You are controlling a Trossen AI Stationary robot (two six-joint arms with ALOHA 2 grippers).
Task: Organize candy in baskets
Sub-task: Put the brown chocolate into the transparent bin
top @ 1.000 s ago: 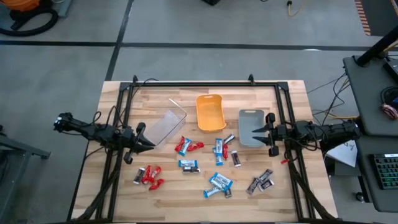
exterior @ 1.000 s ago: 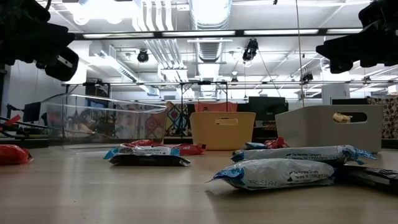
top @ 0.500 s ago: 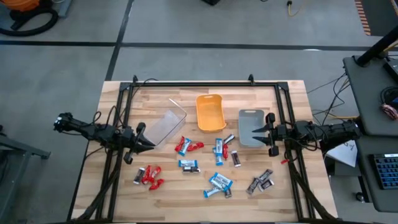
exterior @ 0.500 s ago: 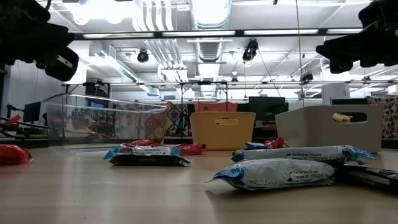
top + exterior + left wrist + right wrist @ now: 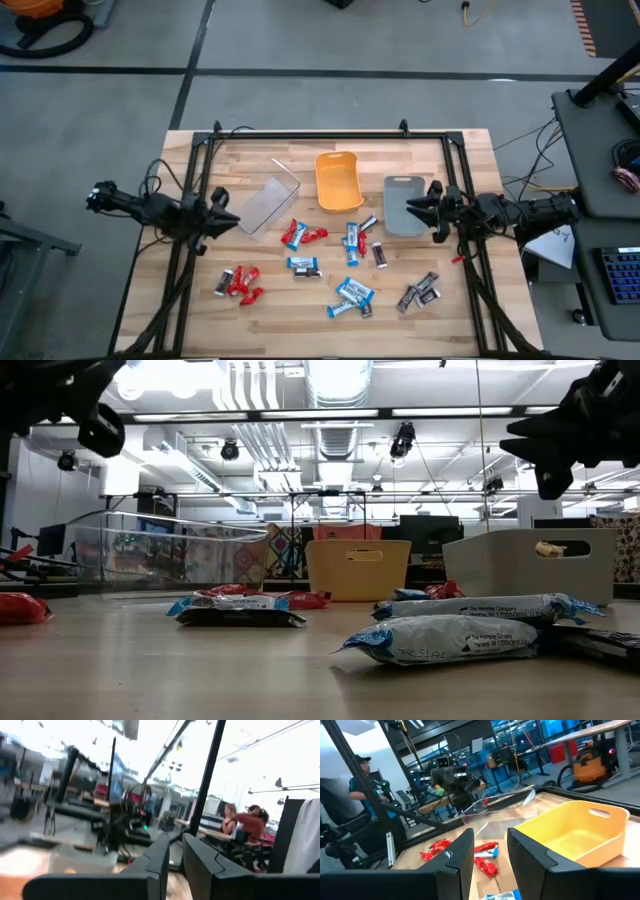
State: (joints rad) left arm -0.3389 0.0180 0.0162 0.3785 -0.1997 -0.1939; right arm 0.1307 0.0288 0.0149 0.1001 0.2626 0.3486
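Hovering above the light wooden slat table (image 5: 190, 330), both arms hold nothing. Left gripper (image 5: 226, 216) sits just beside the clear rectangular plastic bin (image 5: 268, 203) at the table's left side, off the surface. Its wrist view shows its two dark fingers (image 5: 161, 860) with only a narrow gap and nothing in it: nearly closed, empty. Right gripper (image 5: 424, 208) hangs at the right edge of the grey rectangular plastic bin (image 5: 404, 204). Its fingers (image 5: 464, 851) stand apart with a visible gap, nothing between them: partly open, empty.

Bins are in a row at the table's far half: clear on the left, orange rectangular plastic bin (image 5: 338, 180) in the middle, grey on the right. All three look empty from above.

Small wrapped candy bars (image 5: 352, 293) are all loose on the table, none in a bin:
- red ones (image 5: 241, 283) near the left front
- red and blue-and-white mix (image 5: 300, 236) in front of the clear and orange bins
- blue-and-white ones (image 5: 353, 240) in front of the orange bin
- dark silver-grey ones (image 5: 420, 291) near the right front

People (image 5: 245, 827) are visible in the room beyond the table.
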